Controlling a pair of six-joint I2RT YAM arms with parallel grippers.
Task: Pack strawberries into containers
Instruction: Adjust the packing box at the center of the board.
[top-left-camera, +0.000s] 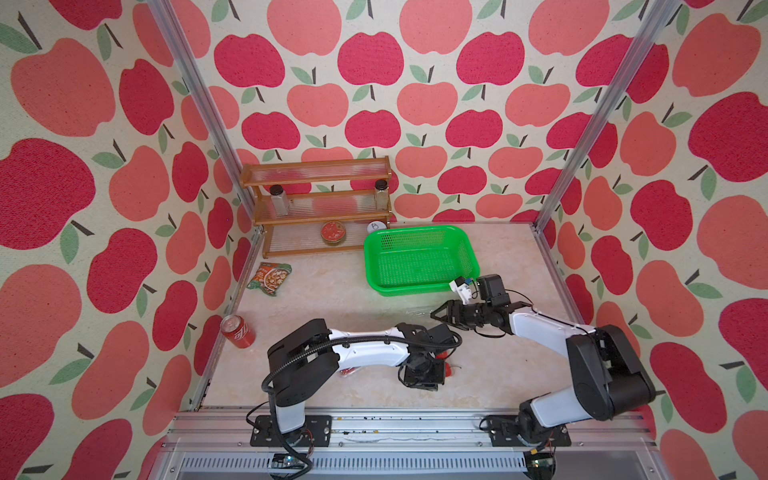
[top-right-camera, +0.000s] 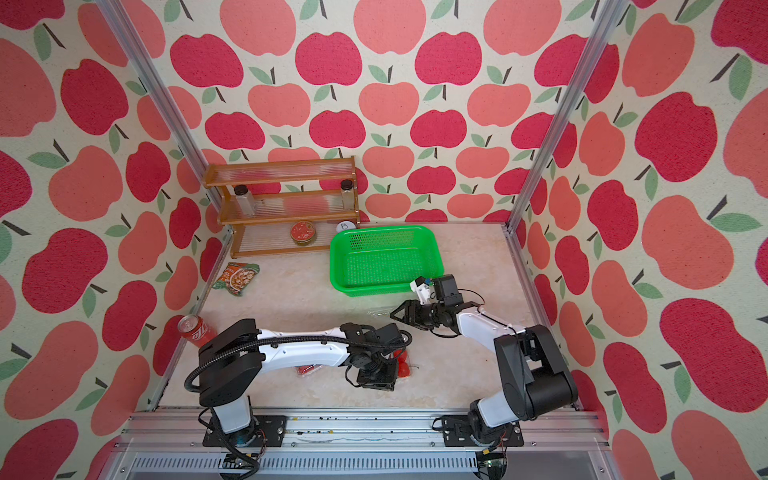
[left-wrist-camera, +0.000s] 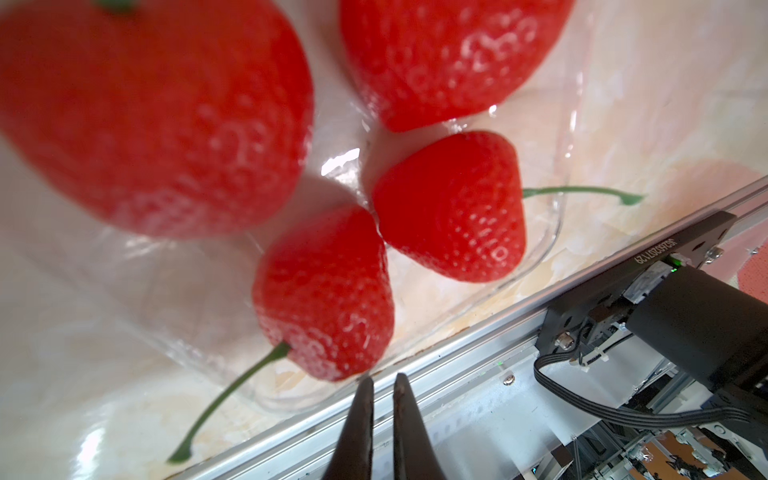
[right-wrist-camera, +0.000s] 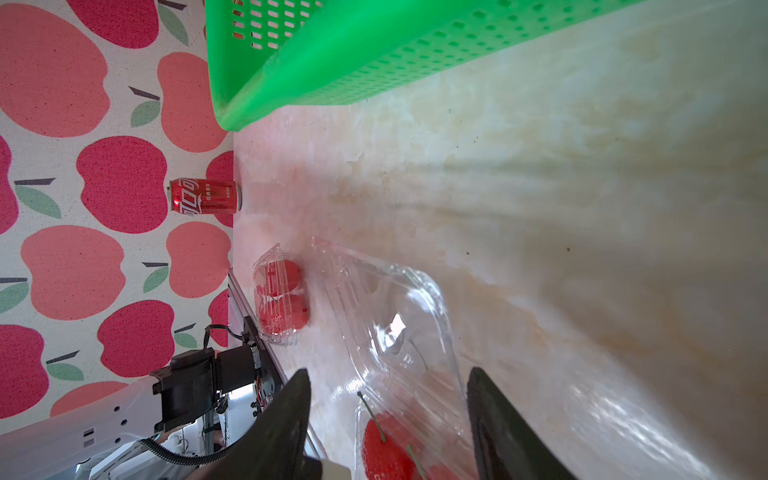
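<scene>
Nearest, under the left forearm, a closed container (top-left-camera: 349, 371) lies on the surface (top-left-camera: 324, 307). The right wrist view shows at least two red berries inside it. Just to its right, the left hand (left-wrist-camera: 383, 384) hangs low at the near edge of the open container (left-wrist-camera: 550, 237). Its jaws are drawn together with only a sliver between them, and they hold nothing. Four strawberries (left-wrist-camera: 453, 208) lie in that tray, two with thin green stems reaching past the rim, and the hand's tips are just beside the nearest berry. At the left edge stands a soda can (top-left-camera: 237, 331).

A little farther, the container's clear lid (right-wrist-camera: 395, 299) lies open toward the far side. The right hand (right-wrist-camera: 388, 372) reaches in from the right with its jaws spread wide. In the wrist view the lid shows between them, but whether they touch it cannot be told. Beyond sit a snack packet (top-left-camera: 269, 278) on the left, a green basket (top-left-camera: 419, 259) and, in the far left corner, a wooden rack (top-left-camera: 318, 208).
</scene>
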